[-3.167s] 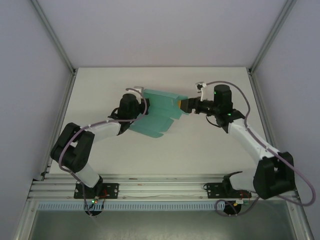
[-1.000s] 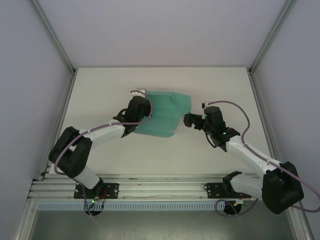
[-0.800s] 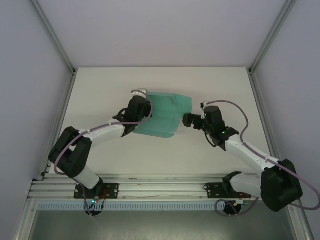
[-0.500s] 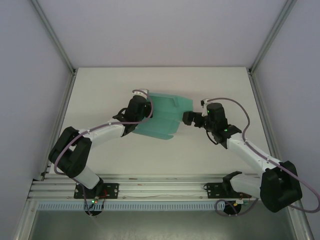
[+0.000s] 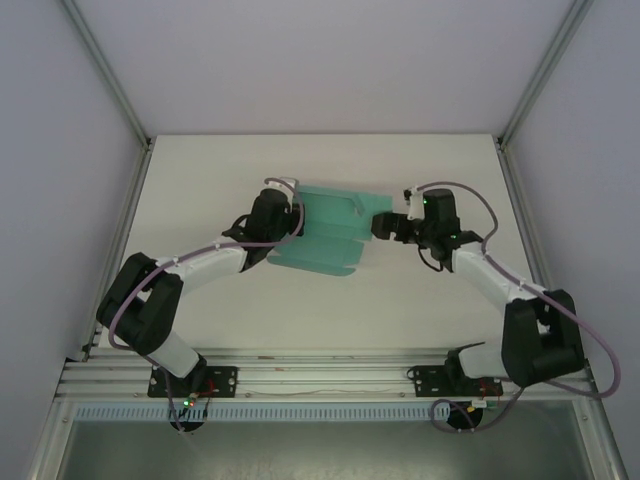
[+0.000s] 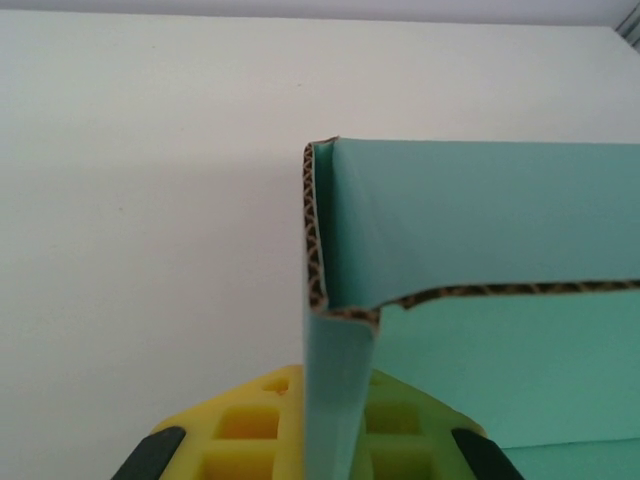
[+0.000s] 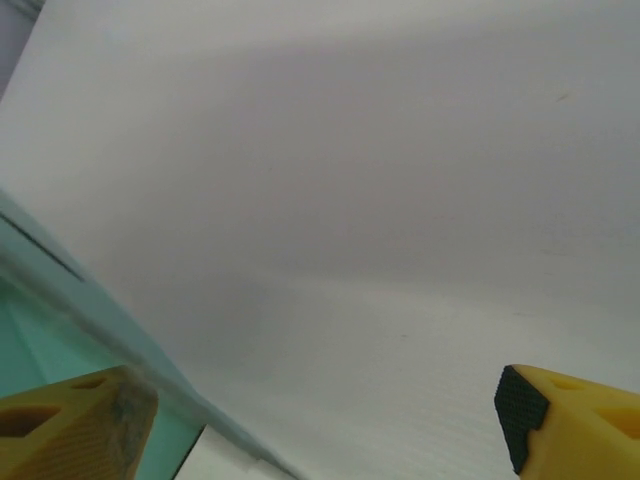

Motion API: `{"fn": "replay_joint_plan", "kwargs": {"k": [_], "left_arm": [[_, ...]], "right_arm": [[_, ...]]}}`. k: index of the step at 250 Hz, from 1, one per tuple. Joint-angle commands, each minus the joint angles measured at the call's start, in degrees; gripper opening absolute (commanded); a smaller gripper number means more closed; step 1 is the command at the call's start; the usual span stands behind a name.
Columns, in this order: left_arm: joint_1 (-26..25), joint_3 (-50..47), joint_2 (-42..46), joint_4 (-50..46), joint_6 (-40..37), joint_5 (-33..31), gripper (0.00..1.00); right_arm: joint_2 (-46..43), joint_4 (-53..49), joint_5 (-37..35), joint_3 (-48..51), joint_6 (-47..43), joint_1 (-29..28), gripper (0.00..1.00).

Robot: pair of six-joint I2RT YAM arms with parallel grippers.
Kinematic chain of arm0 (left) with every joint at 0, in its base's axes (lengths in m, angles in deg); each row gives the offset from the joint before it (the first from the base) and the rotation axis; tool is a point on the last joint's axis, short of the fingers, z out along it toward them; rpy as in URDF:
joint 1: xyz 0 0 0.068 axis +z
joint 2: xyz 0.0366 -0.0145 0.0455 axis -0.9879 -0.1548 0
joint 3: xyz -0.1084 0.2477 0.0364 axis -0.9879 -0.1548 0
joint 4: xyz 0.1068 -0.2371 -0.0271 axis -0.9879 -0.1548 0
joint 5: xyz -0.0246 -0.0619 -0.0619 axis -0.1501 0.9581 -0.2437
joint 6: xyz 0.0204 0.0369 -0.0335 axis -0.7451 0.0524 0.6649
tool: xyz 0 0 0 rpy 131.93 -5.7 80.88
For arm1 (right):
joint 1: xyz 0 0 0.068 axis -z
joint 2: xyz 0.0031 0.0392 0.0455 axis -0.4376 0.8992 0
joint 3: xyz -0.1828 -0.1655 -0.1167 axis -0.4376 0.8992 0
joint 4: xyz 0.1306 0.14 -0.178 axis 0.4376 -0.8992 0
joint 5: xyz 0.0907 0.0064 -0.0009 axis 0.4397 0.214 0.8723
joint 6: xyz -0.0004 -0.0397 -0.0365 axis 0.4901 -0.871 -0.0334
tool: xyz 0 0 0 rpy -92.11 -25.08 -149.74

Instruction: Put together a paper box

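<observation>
1. The paper box (image 5: pixel 325 240) is held up above the white table (image 5: pixel 420 290), towards the middle, between the two arms' claws. It is a teal-green card sheet, partly folded, with its flaps spread towards the near side.
2. From the left wrist, the paper box (image 6: pixel 480 380) shows one panel bent up along a crease. Its cut edges show brown corrugation, and a narrow strip of card runs down between the yellow fingers (image 6: pixel 250 420).
3. The left gripper (image 5: pixel 290 215) is at the box's left edge. In its own camera the left gripper (image 6: pixel 330 440) pinches that strip of card between its pads.
4. The right gripper (image 5: pixel 381 226) is at the box's right edge. Whether it touches the card cannot be told.
5. From the right wrist, the right gripper (image 7: pixel 320 430) is spread wide, with one yellow finger (image 7: pixel 70 430) at the lower left and the other far to the lower right.
6. A teal corner of the paper box (image 7: pixel 25 345) lies by the lower-left finger, and bare table (image 7: pixel 400 200) lies beyond it.
</observation>
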Motion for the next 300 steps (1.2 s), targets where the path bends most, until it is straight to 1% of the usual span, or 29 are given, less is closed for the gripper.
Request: {"fn": "replay_joint_plan", "kwargs": {"k": [1,7,20,28,34,40,62,77,89,111,144,166,197,209,226,241,255,271,284,292,300], "left_arm": [[-1.33,0.12,2.46,6.04,0.35,6.57,0.0],[-1.35,0.06,2.34,6.06,0.28,6.64,0.0],[-1.35,0.42,2.23,5.65,-0.02,6.92,0.0],[-1.35,0.63,2.11,5.3,-0.2,7.0,0.0],[-1.35,0.63,2.08,5.07,-0.33,6.99,0.0],[-1.34,0.64,1.99,4.96,-0.47,6.99,0.0],[-1.28,0.25,1.89,5.35,-0.6,6.91,0.0],[-1.26,0.04,1.72,5.82,-0.61,7.06,0.0],[-1.26,0.09,1.38,6.18,-0.81,7.42,0.0],[-1.26,0.6,0.37,6.37,-1.31,7.96,0.0],[-1.05,1.44,-1.03,6.41,-1.48,8.75,0.0],[-0.8,1.88,-1.87,6.43,-1.36,9.1,0.0],[-0.65,2.33,-2.72,7.48,-1.41,10.27,0.0],[-0.65,2.69,-3.11,7.93,-1.45,10.57,0.0],[-0.65,3.01,-3.72,8.84,-1.26,11.6,0.0],[-0.65,3.56,-4.23,9.24,-1.05,12.36,0.0],[-0.65,4.12,-4.62,9.07,-0.89,12.02,0.0],[-0.66,4.43,-4.54,8.27,-1.06,10.85,0.0],[-0.65,4.43,-4.1,7.5,-0.88,8.89,0.0],[-0.65,4.48,-3.83,6.5,-0.43,6.89,0.0],[-0.65,4.69,-3.53,5.1,0.52,4.34,0.0]], "right_arm": [[3.43,4.23,13.29,-0.94,-4.05,-0.72,0.77],[4.11,5.2,14.35,-1.03,-4.09,-0.75,0.68],[5.24,6.81,17.93,-1.36,-5.24,-0.62,0.44],[5.72,8.91,19.55,-1.23,-4.9,-0.61,0.27],[5.73,10.48,20.65,-1.04,-4.53,-0.65,0.19],[5.82,11.66,21.6,-0.93,-4.57,-0.65,0.15],[5.55,13.16,25.03,-1.27,-5.22,-0.7,0.08],[5.12,13.46,28.96,-1.57,-5.75,-0.68,0.05],[4.59,13.56,32.03,-1.91,-5.98,-0.7,0.0],[3.41,13.46,36.74,-1.93,-6.66,-0.74,0.0],[0.35,11.58,39.24,-1.15,-9.48,-0.73,0.0],[-1.84,8.94,43.17,-0.65,-13.33,-0.69,0.0],[-2.62,7.92,48.9,-0.72,-14.22,-0.79,0.0],[-2.39,5.58,49.54,-1.41,-15.36,-0.77,0.0],[-1.64,-0.29,50.84,-2.86,-20.68,-0.79,0.0],[-0.93,-1.37,49.81,-3.57,-20.77,-0.83,0.0],[-0.7,-1.11,46.98,-3.79,-19.22,-0.82,0.0],[-1.08,-0.76,41.52,-3.93,-16.76,-0.7,0.04],[-1.93,-2.6,36.17,-4.18,-16.84,-0.74,0.05],[-2.63,-3.41,32.46,-4.1,-16.56,-0.76,0.1],[-3.38,-4.16,28.48,-3.89,-15.94,-0.75,0.21]]}}
